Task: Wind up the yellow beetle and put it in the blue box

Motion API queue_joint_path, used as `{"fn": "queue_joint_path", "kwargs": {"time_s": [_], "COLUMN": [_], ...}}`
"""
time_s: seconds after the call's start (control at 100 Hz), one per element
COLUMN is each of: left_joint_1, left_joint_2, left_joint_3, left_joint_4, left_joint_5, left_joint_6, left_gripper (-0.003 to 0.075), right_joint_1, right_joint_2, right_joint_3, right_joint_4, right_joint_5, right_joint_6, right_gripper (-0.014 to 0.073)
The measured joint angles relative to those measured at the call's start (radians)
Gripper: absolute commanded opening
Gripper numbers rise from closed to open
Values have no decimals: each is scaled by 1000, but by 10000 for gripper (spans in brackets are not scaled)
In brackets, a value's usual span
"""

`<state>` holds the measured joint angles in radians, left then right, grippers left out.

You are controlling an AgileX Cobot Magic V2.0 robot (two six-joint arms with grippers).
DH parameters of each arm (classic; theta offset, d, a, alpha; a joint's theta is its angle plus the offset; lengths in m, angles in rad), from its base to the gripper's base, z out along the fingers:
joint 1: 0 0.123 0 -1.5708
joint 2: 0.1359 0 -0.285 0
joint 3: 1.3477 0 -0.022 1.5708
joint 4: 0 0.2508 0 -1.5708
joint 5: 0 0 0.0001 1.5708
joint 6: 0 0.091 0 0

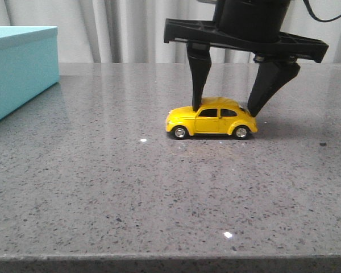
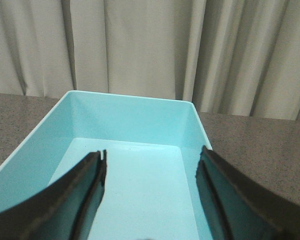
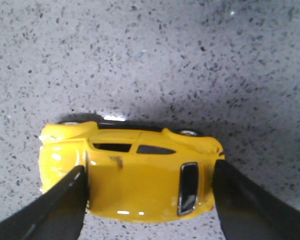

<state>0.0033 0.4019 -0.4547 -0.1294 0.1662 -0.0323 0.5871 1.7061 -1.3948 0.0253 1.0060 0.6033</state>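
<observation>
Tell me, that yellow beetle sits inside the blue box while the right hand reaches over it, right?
Not quite. The yellow beetle stands on the grey table, apart from the blue box, as the front view shows. The right hand does reach over it.

The small glossy yellow toy beetle car (image 1: 211,121) stands on the speckled grey stone table (image 1: 159,199); the large turquoise rectangular box (image 1: 17,68) sits at its ten o'clock, well apart.
</observation>
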Motion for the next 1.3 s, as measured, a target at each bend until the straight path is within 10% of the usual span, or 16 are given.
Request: {"fn": "queue_joint_path", "kwargs": {"time_s": [1.3], "left_joint_1": [0], "left_joint_2": [0], "left_joint_3": [0], "left_joint_4": [0], "left_joint_5": [10], "left_joint_6": [0], "left_gripper": [388], "right_joint_1": [-328], "right_joint_2": [-288], "right_joint_3": [137], "right_joint_4": [-369], "right_joint_5": [215], "right_joint_6": [-30], "right_gripper": [519]}}
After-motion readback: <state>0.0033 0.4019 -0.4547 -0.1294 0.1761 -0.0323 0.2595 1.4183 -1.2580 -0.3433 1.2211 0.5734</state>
